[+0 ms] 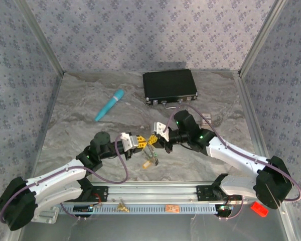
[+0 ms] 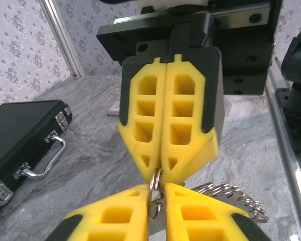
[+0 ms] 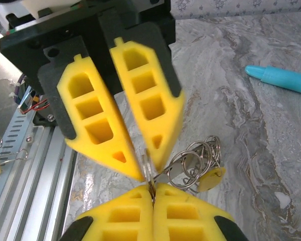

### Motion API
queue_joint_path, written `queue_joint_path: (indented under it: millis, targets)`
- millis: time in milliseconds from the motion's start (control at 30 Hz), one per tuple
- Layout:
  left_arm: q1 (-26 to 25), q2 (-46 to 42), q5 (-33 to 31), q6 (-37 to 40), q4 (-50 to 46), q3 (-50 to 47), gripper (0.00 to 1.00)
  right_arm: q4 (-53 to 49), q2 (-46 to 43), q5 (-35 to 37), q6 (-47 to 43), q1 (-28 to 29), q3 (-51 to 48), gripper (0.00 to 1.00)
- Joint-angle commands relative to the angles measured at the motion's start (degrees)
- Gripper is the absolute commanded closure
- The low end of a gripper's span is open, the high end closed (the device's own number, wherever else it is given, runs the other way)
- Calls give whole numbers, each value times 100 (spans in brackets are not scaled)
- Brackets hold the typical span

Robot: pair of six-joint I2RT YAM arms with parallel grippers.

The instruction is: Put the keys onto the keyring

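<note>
Both grippers meet tip to tip above the middle of the table. Between them hangs the keyring (image 3: pixel 193 160), a bunch of grey wire loops on a flat grey strip, with a yellow tag (image 3: pixel 210 178) dangling from it. My right gripper (image 3: pixel 152 189) is shut on its outermost loop (image 2: pixel 158 183). My left gripper (image 2: pixel 158 190) faces it with its jaws a narrow gap apart around that same loop. In the top view the left gripper (image 1: pixel 142 142) and right gripper (image 1: pixel 159 136) touch noses. Small keys (image 1: pixel 150 161) with yellow and green tags hang from the keyring just in front.
A black case (image 1: pixel 169 86) with a metal handle lies at the back. A teal pen (image 1: pixel 109 104) lies at the back left. The metal rail (image 1: pixel 155 198) runs along the near edge, with a red object (image 1: pixel 259 208) at its right end. Patterned walls enclose three sides.
</note>
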Motion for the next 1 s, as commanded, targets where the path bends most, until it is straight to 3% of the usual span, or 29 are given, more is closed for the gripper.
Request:
queue_joint_path:
  millis: [0,100,400,467,600,667,800,967]
  targets:
    - [-7,-136,-89,194,-441,311,82,-480,-121,287,-349,58,337,100]
    - [-8,-120,-107,411,-959,492,82,-1142,-58,734,-777,233,618,100]
    - [-10,154,41,522,-1168,706,82,-1968,273,1330,-1348,646,1235,100]
    - [-5,190,100,557,-1197,733,85,-1967,292,1330,-1371,693,1293,100]
    - [-6,172,164,601,-1208,758,100,-2003,313,1383,-1362,743,1343,100]
    - [-12,128,189,619,-1198,730,100,-1899,243,1400,-1265,682,1262,100]
    - [-4,15,234,641,-927,567,100,-1548,-33,1091,-870,357,839,73]
    - [-7,-9,310,705,-673,453,100,-1343,-187,727,-559,147,550,68]
